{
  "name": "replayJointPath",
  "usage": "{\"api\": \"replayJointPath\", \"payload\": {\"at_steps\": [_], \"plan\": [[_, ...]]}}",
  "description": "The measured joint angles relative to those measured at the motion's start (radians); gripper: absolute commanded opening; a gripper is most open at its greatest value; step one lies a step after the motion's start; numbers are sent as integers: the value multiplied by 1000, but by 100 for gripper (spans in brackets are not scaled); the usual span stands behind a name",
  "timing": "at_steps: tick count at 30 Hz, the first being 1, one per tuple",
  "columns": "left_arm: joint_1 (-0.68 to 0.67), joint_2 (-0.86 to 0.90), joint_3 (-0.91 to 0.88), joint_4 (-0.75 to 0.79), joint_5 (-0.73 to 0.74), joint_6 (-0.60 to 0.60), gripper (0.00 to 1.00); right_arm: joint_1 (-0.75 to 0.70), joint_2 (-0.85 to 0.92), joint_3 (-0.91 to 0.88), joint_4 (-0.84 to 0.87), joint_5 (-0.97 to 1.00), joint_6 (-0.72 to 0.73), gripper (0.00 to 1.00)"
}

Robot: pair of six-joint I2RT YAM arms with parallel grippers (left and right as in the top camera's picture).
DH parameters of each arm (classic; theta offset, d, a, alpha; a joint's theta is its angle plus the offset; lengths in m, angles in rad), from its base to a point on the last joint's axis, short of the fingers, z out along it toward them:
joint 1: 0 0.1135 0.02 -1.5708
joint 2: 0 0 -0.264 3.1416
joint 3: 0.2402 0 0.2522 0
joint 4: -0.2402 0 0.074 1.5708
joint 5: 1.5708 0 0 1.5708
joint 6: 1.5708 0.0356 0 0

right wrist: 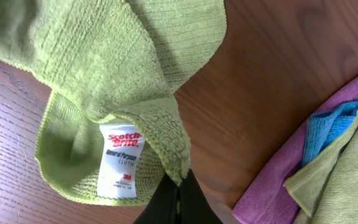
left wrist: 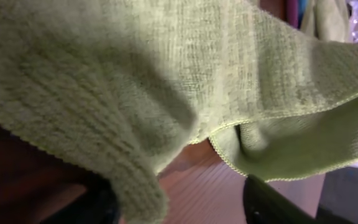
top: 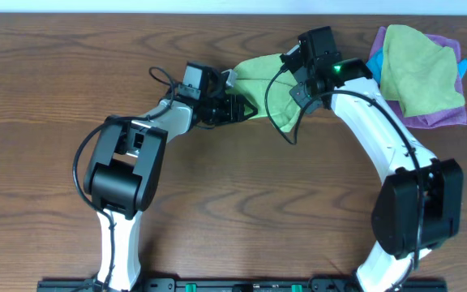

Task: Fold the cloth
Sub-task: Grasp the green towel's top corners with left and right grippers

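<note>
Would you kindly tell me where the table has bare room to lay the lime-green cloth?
Bare table lies left of the left arm and between it and the right arm. The far right corner is crowded by the pile of cloths.

On the dark wooden table (top: 55,65) lay a green cloth (top: 258,75) near the far edge and a purple cloth (top: 440,118) under other cloths (top: 420,69).
</note>
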Motion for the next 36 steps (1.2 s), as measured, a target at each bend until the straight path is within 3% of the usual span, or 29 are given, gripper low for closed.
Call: {"api": "replayJointPath", "payload": {"at_steps": [4, 7, 9, 12, 15, 36], "plan": [[2, 0, -1, -12, -24, -7, 52, 0, 0, 0, 0, 0, 0, 1], [4, -2, 4, -45, -49, -13, 29, 0, 0, 0, 0, 0, 0, 1], [11, -3, 7, -86, -73, -14, 22, 0, 0, 0, 0, 0, 0, 1], [29, -6, 9, -124, -85, -17, 20, 0, 0, 0, 0, 0, 0, 1], [50, -8, 9, -143, -93, -23, 6, 0, 0, 0, 0, 0, 0, 1], [136, -24, -11, -181, -60, -25, 6, 0, 0, 0, 0, 0, 0, 1]]}}
